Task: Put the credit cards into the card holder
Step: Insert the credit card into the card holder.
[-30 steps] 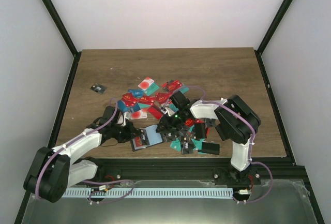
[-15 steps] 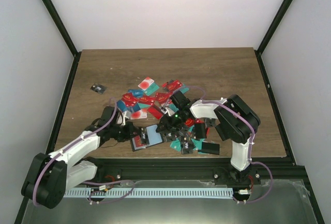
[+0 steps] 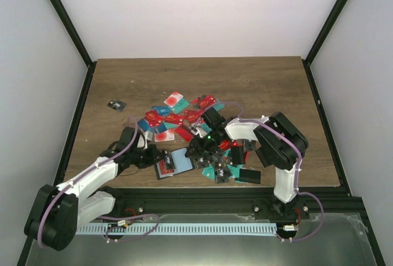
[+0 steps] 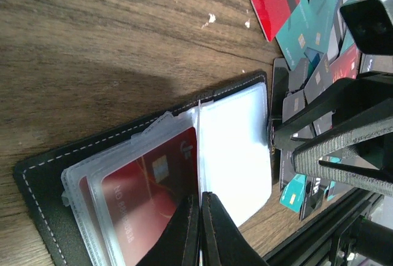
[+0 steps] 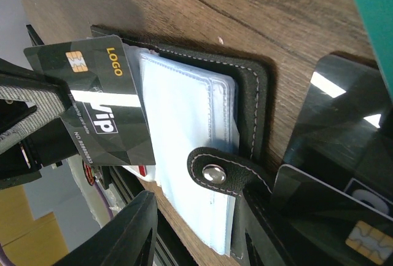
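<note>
My left arm [image 3: 92,177] lies low and stretched out, reaching the open black bifold card holder [image 4: 37,192] from its left. My right arm [image 3: 279,143] is folded with the elbow high, its forearm bent back toward the holder's right edge. The holder lies flat on the wooden table [image 3: 258,88]. A heap of loose red, teal and blue credit cards [image 3: 184,117] lies beyond it and to its right.

My left claw [image 4: 200,199] is pressed together above the holder's clear pockets [image 4: 236,149]. It pinches a black VIP credit card [image 5: 101,103], which tilts over the holder's left half. From my left wrist that card shows only as a thin line. A red card [image 4: 141,192] sits inside a clear pocket of that same half.

My right claw [image 4: 287,148] stands partly spread at the holder's edge beside the snap clasp tab [image 5: 215,174]. I cannot tell whether it clamps that edge, because its tips are hidden.

From above, both claws cover only the edges of the holder. The right wrist view cuts off one end of it.
</note>
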You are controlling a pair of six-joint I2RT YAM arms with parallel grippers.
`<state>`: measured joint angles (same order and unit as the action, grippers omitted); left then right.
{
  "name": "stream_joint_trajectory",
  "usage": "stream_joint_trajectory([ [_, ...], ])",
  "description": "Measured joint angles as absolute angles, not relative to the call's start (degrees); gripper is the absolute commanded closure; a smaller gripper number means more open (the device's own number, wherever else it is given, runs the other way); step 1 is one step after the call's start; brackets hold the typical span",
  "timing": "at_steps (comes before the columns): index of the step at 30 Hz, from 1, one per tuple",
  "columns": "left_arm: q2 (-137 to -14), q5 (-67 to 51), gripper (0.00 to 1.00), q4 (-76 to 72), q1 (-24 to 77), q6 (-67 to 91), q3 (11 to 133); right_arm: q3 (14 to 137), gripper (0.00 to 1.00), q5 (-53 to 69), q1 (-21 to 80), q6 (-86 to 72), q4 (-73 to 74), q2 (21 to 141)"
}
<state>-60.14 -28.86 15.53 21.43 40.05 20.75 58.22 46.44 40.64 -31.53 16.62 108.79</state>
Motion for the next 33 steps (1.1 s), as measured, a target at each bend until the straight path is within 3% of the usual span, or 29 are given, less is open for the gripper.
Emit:
stream_joint_trajectory([
  [33,-64.8,-32.5,0.96,3.3,21.5,40.7,16.3,58.8,0.61,46.9,40.5,-31.6,17.3,109.3],
])
